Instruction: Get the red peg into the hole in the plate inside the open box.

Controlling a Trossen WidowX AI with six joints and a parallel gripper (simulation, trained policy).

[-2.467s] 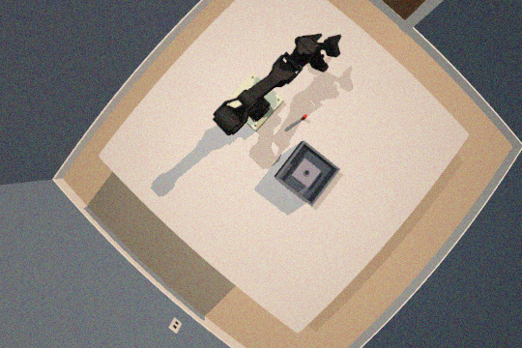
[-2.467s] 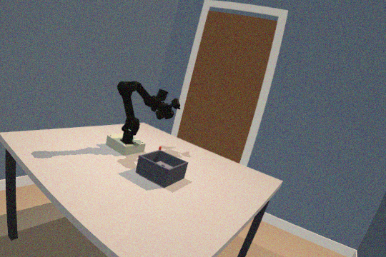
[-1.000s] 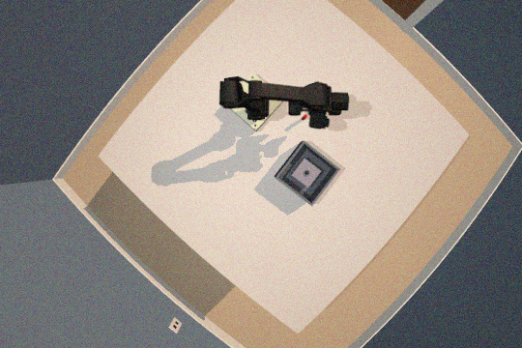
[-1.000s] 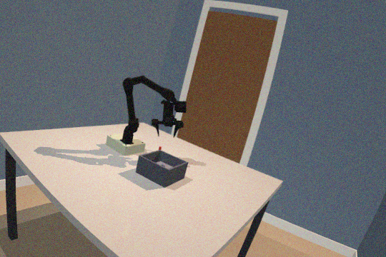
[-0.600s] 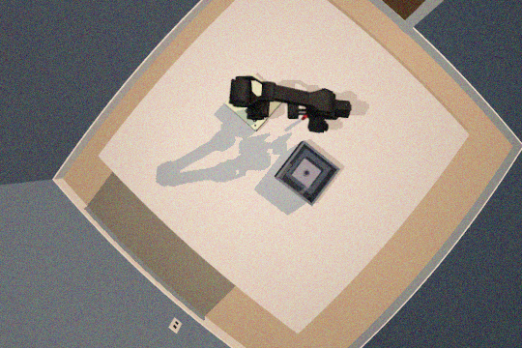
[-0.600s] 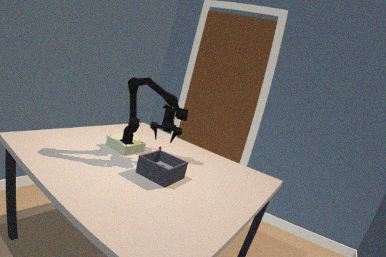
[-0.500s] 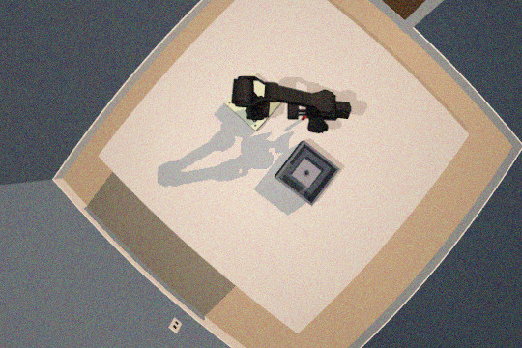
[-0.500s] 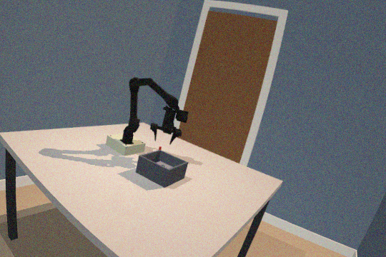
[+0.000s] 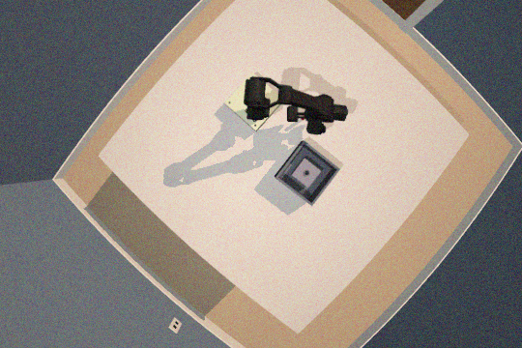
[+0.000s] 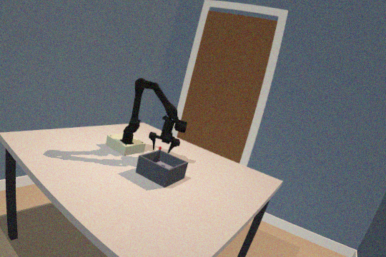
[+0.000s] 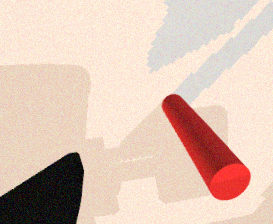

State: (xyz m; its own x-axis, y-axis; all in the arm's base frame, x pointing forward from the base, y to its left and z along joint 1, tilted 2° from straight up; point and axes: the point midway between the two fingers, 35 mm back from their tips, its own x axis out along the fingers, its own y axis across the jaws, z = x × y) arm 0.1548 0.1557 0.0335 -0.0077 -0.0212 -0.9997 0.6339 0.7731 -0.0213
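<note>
The red peg [image 9: 303, 119] [image 10: 160, 148] [image 11: 202, 142] stands upright on the table behind the box. In the wrist view its bright top end is toward the camera, and it lies between the two fingers, closer to the right one. My gripper [image 9: 304, 120] [image 10: 161, 150] [image 11: 183, 146] is open and empty, pointing down, with its fingertips around the height of the peg's top. The dark grey open box [image 9: 294, 190] [image 10: 151, 172] has a pale plate [image 9: 300, 169] [image 10: 162, 163] at its bottom, with a small dark hole [image 9: 306, 173].
The arm's pale green base block [image 9: 234, 102] [image 10: 116, 145] is on the table [image 9: 362, 197] [image 10: 107, 210], left of the box. The box walls rise between the peg and the plate. Shadows of the arm and box fall on the table.
</note>
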